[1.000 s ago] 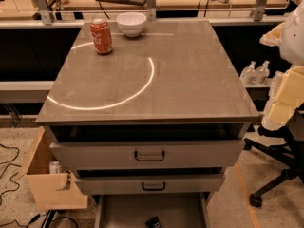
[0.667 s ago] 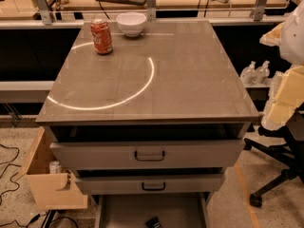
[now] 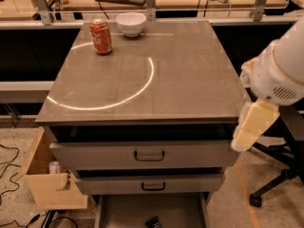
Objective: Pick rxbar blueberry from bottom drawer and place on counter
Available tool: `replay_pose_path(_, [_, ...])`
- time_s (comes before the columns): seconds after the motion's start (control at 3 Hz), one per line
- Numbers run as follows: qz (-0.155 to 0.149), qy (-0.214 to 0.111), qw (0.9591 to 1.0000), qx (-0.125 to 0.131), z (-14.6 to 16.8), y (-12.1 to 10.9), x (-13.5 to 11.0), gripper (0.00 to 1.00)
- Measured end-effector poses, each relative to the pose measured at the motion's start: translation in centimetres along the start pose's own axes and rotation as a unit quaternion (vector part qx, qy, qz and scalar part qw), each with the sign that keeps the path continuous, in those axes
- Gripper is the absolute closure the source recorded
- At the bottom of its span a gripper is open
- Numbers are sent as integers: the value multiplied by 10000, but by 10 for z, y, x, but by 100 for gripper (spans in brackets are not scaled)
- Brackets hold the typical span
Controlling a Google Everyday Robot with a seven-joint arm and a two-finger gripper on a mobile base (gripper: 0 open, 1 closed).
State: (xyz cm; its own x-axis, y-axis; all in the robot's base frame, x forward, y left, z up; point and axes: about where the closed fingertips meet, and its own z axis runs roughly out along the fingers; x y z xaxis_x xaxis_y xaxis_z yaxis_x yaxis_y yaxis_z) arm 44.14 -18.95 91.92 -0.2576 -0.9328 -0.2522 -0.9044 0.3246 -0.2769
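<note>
The rxbar blueberry (image 3: 153,221) is a small dark bar on the floor of the open bottom drawer (image 3: 124,212), at the lower edge of the view and partly cut off. The counter (image 3: 190,75) is the glossy grey-brown top with a white arc of light. My gripper (image 3: 251,127), cream-coloured below the white arm, hangs at the right side of the cabinet, a little above counter height. It is well above and to the right of the bar and holds nothing I can see.
A red soda can (image 3: 101,36) and a white bowl (image 3: 131,23) stand at the counter's far left. Two shut drawer fronts (image 3: 148,155) sit above the open drawer. A cardboard box (image 3: 47,184) stands left of the cabinet. An office chair base (image 3: 278,179) is at the right.
My arm and gripper have moved a little left and down, closer to the cabinet's right side. The bar, can and bowl have not moved.
</note>
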Motion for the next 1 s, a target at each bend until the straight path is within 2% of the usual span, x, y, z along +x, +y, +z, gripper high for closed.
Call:
replay_pose_path(0.33, [253,-26,9996,83,44,28,12,0])
replay_pose_path(0.67, [528,115,9985,54,99,63,42,0])
replay_pose_path(1.0, [645,370,9971,-154,143,94,67,0])
